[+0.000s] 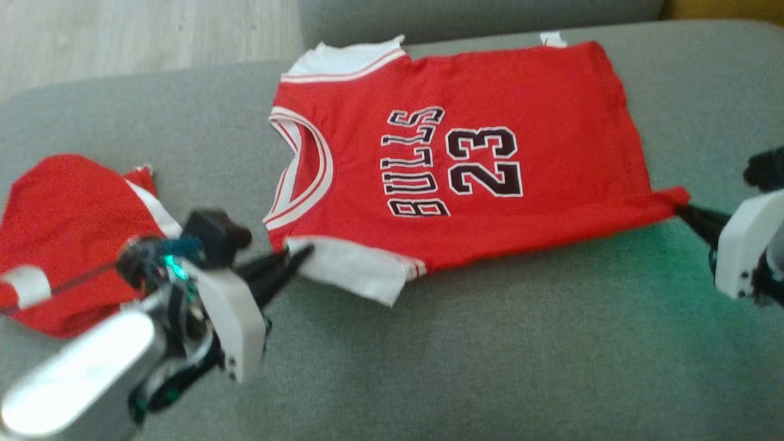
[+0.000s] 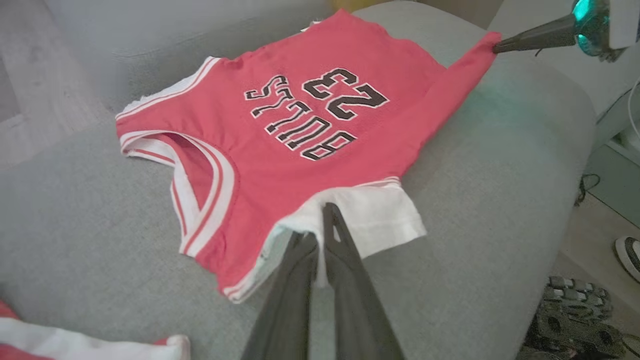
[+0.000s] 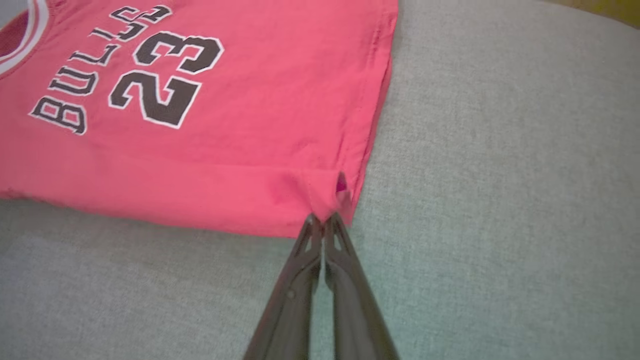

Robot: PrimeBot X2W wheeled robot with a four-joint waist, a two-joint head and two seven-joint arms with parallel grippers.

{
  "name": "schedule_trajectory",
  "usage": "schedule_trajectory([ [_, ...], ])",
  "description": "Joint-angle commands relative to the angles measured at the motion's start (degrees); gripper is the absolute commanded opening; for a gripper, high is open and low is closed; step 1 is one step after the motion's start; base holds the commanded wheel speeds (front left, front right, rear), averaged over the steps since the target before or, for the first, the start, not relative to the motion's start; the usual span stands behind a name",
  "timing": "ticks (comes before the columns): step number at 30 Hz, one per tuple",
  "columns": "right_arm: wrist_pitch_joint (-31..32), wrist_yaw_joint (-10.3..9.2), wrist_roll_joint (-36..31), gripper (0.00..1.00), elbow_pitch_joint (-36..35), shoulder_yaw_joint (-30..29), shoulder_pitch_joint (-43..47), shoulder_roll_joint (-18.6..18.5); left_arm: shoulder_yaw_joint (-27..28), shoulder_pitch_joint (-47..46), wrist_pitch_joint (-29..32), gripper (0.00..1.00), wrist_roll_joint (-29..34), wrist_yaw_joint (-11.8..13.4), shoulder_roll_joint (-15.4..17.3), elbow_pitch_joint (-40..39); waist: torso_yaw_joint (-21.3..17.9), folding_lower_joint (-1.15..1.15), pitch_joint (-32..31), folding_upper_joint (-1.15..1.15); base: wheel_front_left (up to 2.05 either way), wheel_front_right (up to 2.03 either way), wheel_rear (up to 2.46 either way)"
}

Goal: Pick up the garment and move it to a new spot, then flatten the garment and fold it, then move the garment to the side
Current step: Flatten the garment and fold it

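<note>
Fingers of the left hand [image 1: 301, 252] are pressed together on the near white sleeve of a red cotton basketball shirt [image 1: 478, 153], which has white sleeves, a white-striped collar and black "BULLS 23" lettering. In the left wrist view the left hand [image 2: 326, 212] is seen pinching that sleeve, with white cloth bunched between the two dark fingers.

The right hand [image 1: 681, 209] is closed on the near hem corner of the shirt, and the corner is drawn out into a small point. In the right wrist view the right hand [image 3: 325, 220] is shown with its fingers squeezed onto a gathered bit of red hem.

The shirt is spread print-up on a grey woven sofa cushion [image 1: 490, 355], across its far half. The collar is turned toward the cushion's left edge and the hem toward its right edge. The far sleeve is laid close to the far edge. The near side of the shirt is stretched in a line between the two hands; whether it is lifted clear of the cushion cannot be told.

A second red garment [image 1: 67, 239] with white trim is crumpled by the left edge of the cushion, apart from the shirt. A green glow [image 1: 649, 257] is cast on the cushion beside the right hand. A pale wooden floor [image 1: 122, 37] is seen beyond the far left corner.
</note>
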Motion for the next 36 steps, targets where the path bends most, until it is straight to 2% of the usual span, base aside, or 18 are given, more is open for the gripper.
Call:
schedule_trajectory([
  [1,0.02,-0.04,-0.69,0.00,-1.01,-1.31,-2.00,-1.17,4.16,-4.96,0.14,0.00,0.45,-0.22,1.35,-0.22,-0.31,-0.01,2.35,0.00,0.00,0.00,0.00],
  [6,0.01,-0.04,-1.04,0.00,0.26,-4.70,-5.32,1.15,5.38,-12.06,2.52,0.00,1.16,-1.44,-0.27,4.76,-0.77,-0.01,6.62,0.00,0.00,0.00,0.00],
  [14,-0.46,-0.04,-3.40,0.00,4.54,-6.72,-10.13,4.55,5.62,-19.92,3.20,0.00,3.23,-3.19,-3.54,14.06,-0.96,-0.01,9.58,0.00,0.00,0.00,0.00],
  [31,-3.85,-0.04,-5.94,0.00,10.53,-5.10,-15.96,8.78,3.71,-29.56,-2.55,0.00,9.88,-4.79,-9.67,30.65,-1.32,-0.01,13.62,0.00,0.00,0.00,0.00],
  [32,-4.51,-0.04,-6.25,0.00,11.24,-5.24,-16.41,8.92,3.65,-29.79,-2.88,0.45,10.07,-4.60,-10.13,31.56,-1.36,-0.01,13.75,0.00,0.00,0.00,0.00],
  [33,-5.34,-0.04,-6.55,1.00,12.17,-5.58,-16.89,9.17,3.63,-30.06,-3.48,1.00,10.45,-4.20,-10.60,32.43,-1.38,-0.01,13.85,0.00,0.00,0.00,0.00],
  [36,-9.48,-0.04,-7.14,1.00,14.47,-7.22,-18.28,10.44,4.23,-31.23,-8.29,1.00,12.84,-1.64,-12.04,34.77,-1.36,-0.01,13.86,0.00,0.00,0.00,0.00],
])
